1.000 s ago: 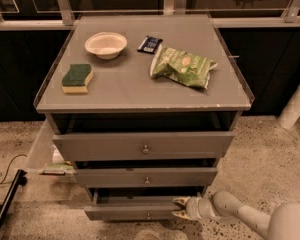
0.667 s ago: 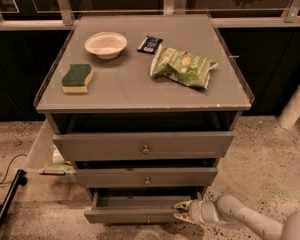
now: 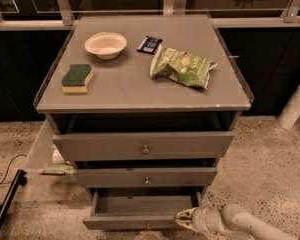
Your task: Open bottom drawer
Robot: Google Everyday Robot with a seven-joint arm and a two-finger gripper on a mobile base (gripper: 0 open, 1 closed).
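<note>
**A:** What's different from a second ago?

**B:** The slim grey bottom drawer (image 3: 135,220) of the grey three-drawer cabinet (image 3: 140,91) has slid further out toward the camera. More of its plain grey inside shows now. Its front panel stands well forward of the grey middle drawer (image 3: 115,176) above it.

**A:** And the robot's pale two-finger gripper (image 3: 182,218)?

**B:** It sits low at the right end of that drawer's front edge, touching it or just beside it, not at the panel's centre. It has come forward together with the panel. The pale rounded arm (image 3: 240,221) runs off toward the lower right corner of the view. I can't tell whether the gripper is clamped on the panel or only hooked against it.

**A:** So where does the task stand?

**B:** Mostly done, I'd judge. The drawer is open enough to see into, though it may have travel left.

**A:** Anything disturbed on the cabinet top?

**B:** No. The round white bowl (image 3: 105,45) and the green-and-yellow sponge (image 3: 77,78) lie toward the left edge as before. The crinkled green snack bag (image 3: 182,66) is right of centre and the small dark packet (image 3: 149,44) is nearer the back edge, both also unmoved.
</note>
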